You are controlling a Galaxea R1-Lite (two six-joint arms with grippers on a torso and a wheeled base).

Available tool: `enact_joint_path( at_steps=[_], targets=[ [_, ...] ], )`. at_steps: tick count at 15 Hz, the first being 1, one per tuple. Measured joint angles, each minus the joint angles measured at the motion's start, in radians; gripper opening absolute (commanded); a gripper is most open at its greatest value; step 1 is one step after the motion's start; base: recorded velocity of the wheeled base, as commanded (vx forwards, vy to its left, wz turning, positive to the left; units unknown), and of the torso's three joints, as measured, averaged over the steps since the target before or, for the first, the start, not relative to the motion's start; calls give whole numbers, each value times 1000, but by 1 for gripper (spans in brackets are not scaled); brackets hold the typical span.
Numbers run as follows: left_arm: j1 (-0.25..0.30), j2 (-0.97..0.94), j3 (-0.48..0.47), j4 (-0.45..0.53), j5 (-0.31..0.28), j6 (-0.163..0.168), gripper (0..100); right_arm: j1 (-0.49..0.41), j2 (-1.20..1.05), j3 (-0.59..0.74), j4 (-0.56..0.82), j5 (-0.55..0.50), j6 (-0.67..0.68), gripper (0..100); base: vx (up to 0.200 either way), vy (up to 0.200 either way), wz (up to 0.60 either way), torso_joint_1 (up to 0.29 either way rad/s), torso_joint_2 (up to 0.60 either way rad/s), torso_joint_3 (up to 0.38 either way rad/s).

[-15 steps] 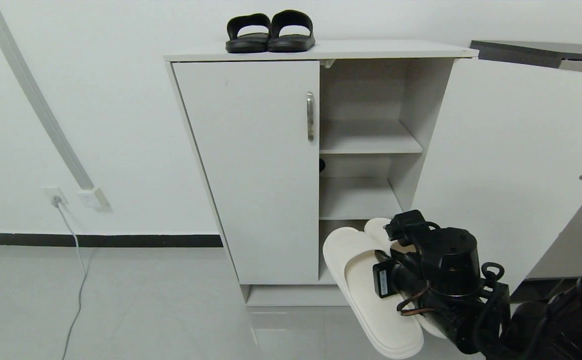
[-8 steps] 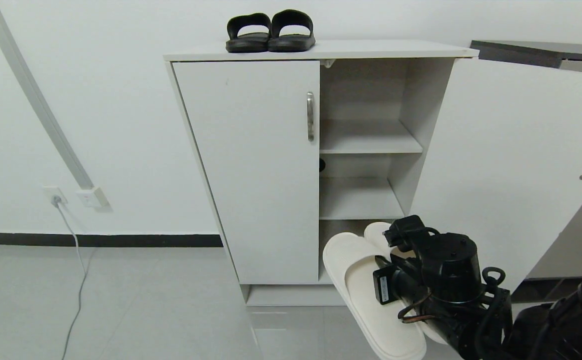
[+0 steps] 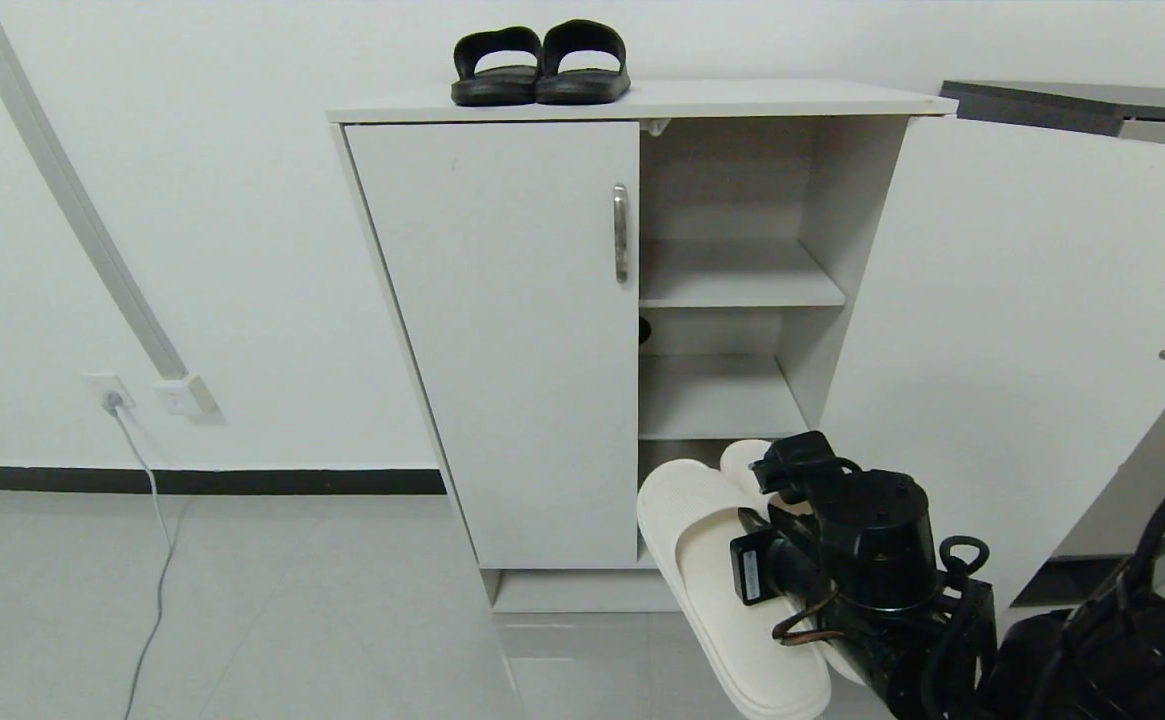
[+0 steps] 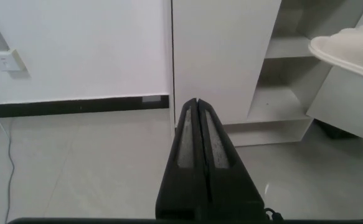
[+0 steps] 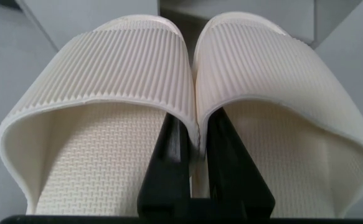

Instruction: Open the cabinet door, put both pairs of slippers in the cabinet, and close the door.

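Clamping both white slippers (image 3: 694, 540) by their inner edges, your R hand (image 5: 193, 155) holds them before the cabinet (image 3: 502, 350), at its open btm compartment. L hand (image 4: 197, 134) is pressed closed on nothing, low over floor (image 4: 75, 168); black slippers (image 3: 540, 65) sit atop cabinet.

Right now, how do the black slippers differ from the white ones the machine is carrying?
Colour: the black slippers are dark, the white slippers pale. Place: the black slippers sit on the cabinet top; the white slippers are pinched by the right gripper before the open side. Pose: the black slippers lie flat, the white slippers tilt. Both are pairs set side by side, neither inside yet.
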Motion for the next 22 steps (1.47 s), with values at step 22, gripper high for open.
enact_joint_path(
  at_steps=[22],
  targets=[
    [0,0,0,0,2,-2,0,-38,389,-438,19,-173,52,0,0,-45,0,1,1,1]
  ],
)
